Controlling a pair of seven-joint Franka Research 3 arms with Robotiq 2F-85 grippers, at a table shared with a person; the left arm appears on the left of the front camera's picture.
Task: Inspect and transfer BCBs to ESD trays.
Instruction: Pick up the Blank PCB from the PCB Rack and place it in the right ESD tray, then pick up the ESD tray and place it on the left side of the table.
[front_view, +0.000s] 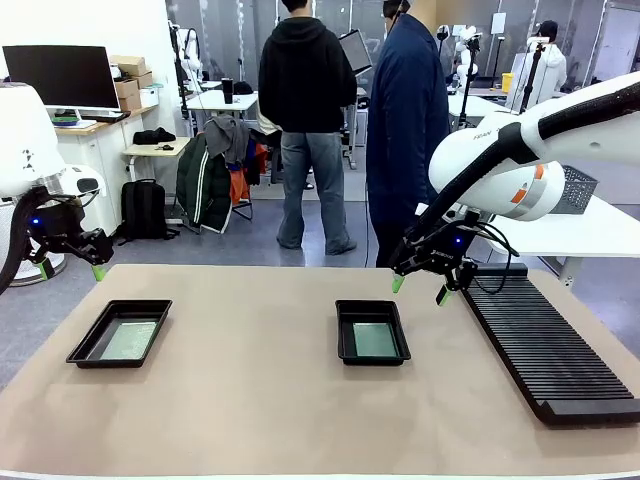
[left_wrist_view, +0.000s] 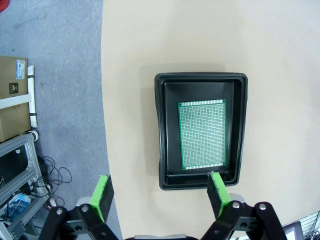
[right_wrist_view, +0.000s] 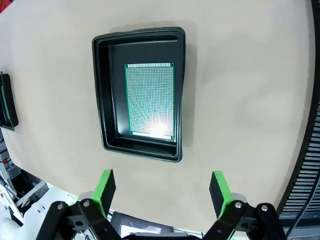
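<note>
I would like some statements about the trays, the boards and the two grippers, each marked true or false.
1. Each ESD tray holds one BCB. True: the left tray holds a board, the middle tray another.
2. The right gripper grips a board. False: it is open and empty.
3. The left gripper rests inside a tray. False: it hangs above the table, open.
4. A long ribbed rack lies right of the middle tray. True.
</note>
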